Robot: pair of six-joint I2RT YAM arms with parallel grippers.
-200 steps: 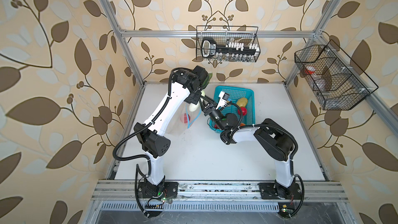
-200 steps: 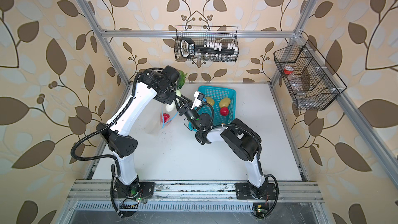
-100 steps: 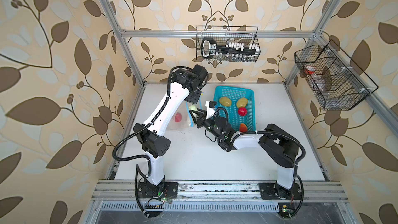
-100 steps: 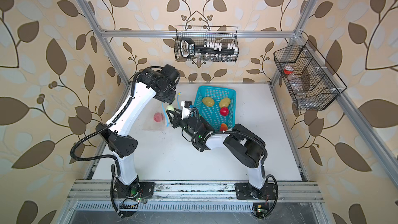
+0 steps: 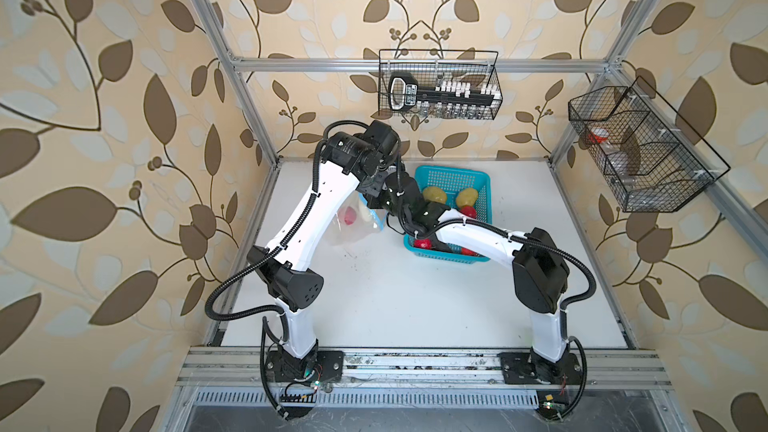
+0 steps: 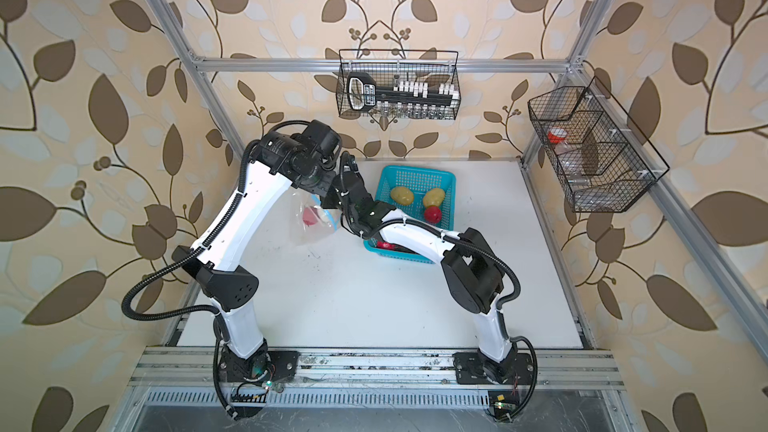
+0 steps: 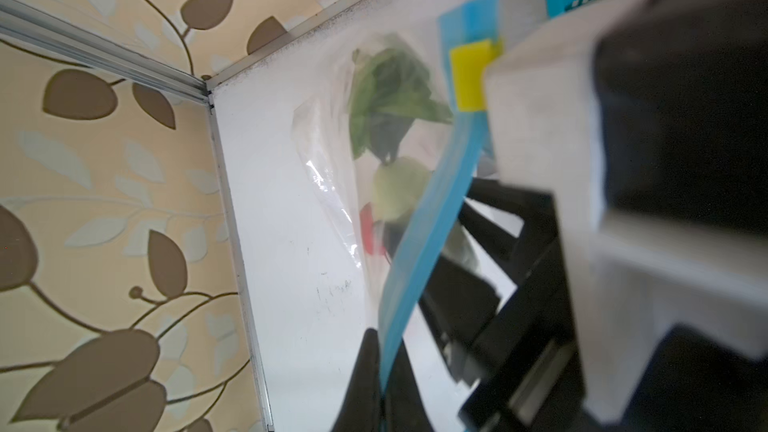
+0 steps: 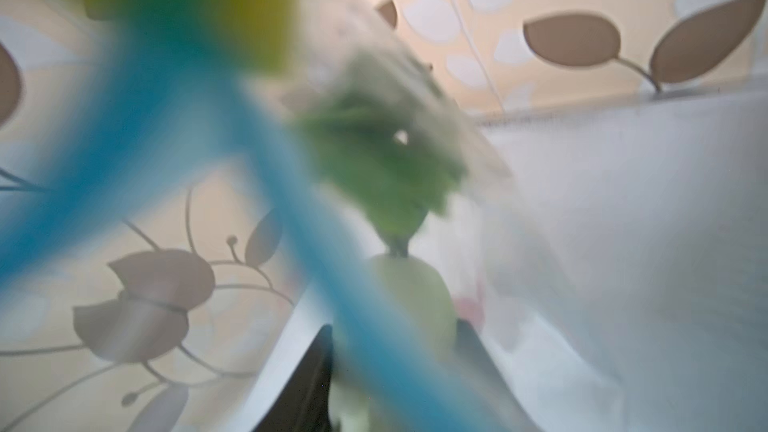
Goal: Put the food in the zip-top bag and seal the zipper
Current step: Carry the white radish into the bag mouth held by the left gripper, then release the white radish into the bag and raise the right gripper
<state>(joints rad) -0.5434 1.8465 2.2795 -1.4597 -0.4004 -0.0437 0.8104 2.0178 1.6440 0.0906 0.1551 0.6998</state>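
Right gripper (image 8: 399,359) has crossed from basket (image 5: 453,178) into zip-top bag (image 7: 328,201), clamping white radish (image 8: 409,297); left gripper (image 7: 380,376) pinches zipper (image 7: 428,222). Release looks next.

Both top views are bright, evenly lit and sharp; the arms (image 5: 316,209) throw only faint shadows on the white counter (image 5: 415,305). In the right wrist view the zipper (image 8: 291,201) and radish (image 8: 411,305) are heavily blurred.

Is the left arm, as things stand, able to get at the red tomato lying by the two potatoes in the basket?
Probably not yet. The left gripper is shut on the zipper, and the right arm stretches across between it and the basket. The tomato itself lies uncovered.
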